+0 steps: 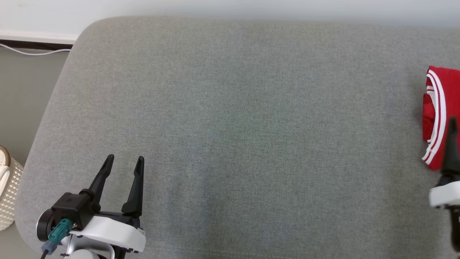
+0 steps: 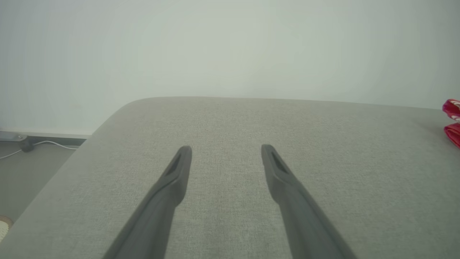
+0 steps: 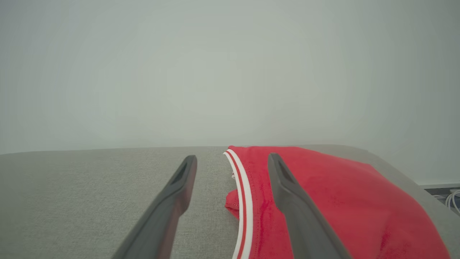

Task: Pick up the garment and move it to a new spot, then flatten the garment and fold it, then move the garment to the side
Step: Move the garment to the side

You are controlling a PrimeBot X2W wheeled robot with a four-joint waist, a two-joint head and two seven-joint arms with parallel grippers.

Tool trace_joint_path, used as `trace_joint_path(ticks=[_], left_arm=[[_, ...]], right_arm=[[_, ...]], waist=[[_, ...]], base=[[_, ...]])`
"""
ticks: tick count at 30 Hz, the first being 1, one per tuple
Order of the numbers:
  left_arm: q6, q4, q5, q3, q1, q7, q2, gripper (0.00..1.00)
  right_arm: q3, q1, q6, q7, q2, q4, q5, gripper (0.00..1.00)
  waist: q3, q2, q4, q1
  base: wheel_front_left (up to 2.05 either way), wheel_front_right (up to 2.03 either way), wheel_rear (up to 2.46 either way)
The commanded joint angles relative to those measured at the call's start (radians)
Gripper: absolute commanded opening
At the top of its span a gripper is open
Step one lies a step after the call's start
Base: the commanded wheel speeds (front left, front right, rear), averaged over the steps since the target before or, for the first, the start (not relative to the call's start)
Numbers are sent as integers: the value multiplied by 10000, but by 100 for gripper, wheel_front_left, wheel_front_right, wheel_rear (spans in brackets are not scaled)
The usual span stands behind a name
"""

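A folded red garment (image 1: 440,108) with white stripes is laid at the far right of the grey padded counter (image 1: 230,108). The right tool (image 3: 231,158) is held open at its striped edge, gripping nothing. The left tool (image 1: 125,158) is held open, well apart from it, over the counter's near left corner.

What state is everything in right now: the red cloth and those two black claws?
Garment: folded, lying at the right end of the grey cushion, not held.
Left gripper: open, empty, over bare cushion.
Right gripper: open, empty, fingers either side of the garment's striped edge.
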Motion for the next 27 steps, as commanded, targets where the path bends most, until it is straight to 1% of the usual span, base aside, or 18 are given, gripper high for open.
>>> trace_joint_path(ticks=[1, 2, 3, 4, 6, 10, 13, 18, 20, 27], left_arm=[[111, -234, 74, 465, -167, -68, 317, 100], [128, -246, 77, 496, -160, -72, 332, 100], [128, -246, 77, 496, -160, -72, 332, 100], [153, -230, 70, 548, -118, -77, 364, 100], [160, -212, 84, 563, -59, -85, 372, 100], [228, -191, 109, 542, 132, -91, 380, 100], [259, -174, 112, 482, 279, -48, 411, 100], [258, -156, 136, 303, 420, 40, 400, 100], [322, -128, 153, 267, 518, 64, 401, 100], [412, -124, 147, 173, 860, 30, 301, 100]], right_arm=[[535, 275, -2, -89, 82, -708, -142, 100], [735, 426, -2, -74, 241, -1027, -215, 100], [735, 426, -2, -74, 241, -1027, -215, 100], [1124, 766, -2, 10, 515, -1537, -330, 100], [1378, 1158, -2, 66, 722, -1965, -473, 100], [1800, 2071, -2, 272, 1016, -2594, -788, 100], [1976, 2677, -2, 316, 1128, -2846, -823, 100], [1872, 3545, -2, 218, 1179, -3040, -570, 100], [1759, 3825, -2, 206, 1181, -3128, -423, 100], [1614, 4386, -2, 282, 1184, -3391, -221, 100]], waist=[[-153, 0, -23, 0], [-201, 0, -25, 0], [-201, 0, -25, 0], [-355, 0, -34, 0], [-568, 0, -14, 0], [-943, 0, -7, 0], [-1169, 0, -18, 0], [-1468, 0, 17, 0], [-1539, 0, 1, 0], [-1819, 0, -147, 0]], base=[[0, 0, 0], [0, 0, 0], [0, 0, 0], [0, 0, 0], [0, 0, 0], [0, 0, 0], [0, 0, 0], [0, 0, 0], [0, 0, 0], [0, 0, 0]])
